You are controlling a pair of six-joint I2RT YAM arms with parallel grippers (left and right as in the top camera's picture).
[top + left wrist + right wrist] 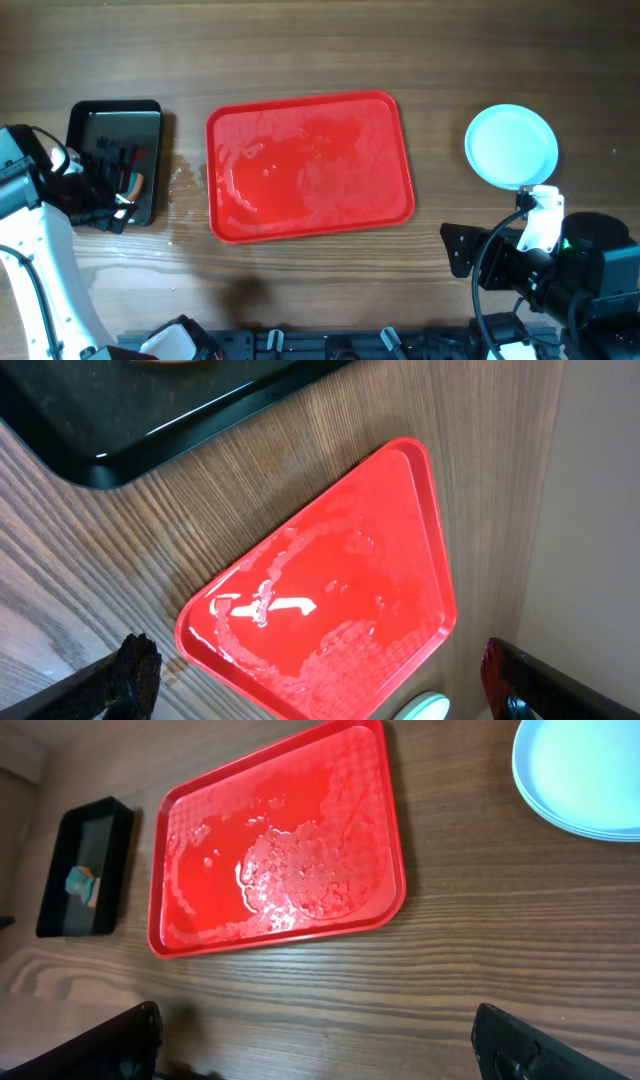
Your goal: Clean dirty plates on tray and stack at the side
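Observation:
The red tray point(400, 160) lies in the middle of the table, wet and with no plates on it; it also shows in the left wrist view point(420, 540) and the right wrist view point(390, 850). The pale mint-white plates point(512, 146) sit stacked on the table to the tray's right, clean on top, and show in the right wrist view point(590, 775). A sliver of them shows in the left wrist view point(428, 708). My left gripper point(105, 200) is open and empty over the black pan's near edge. My right gripper point(462, 250) is open and empty, below the plates.
A black rectangular pan point(115, 160) stands left of the tray, holding a small sponge-like piece point(82, 883). Water spots point(185, 182) lie on the wood between pan and tray. The table's front edge is close to both arms.

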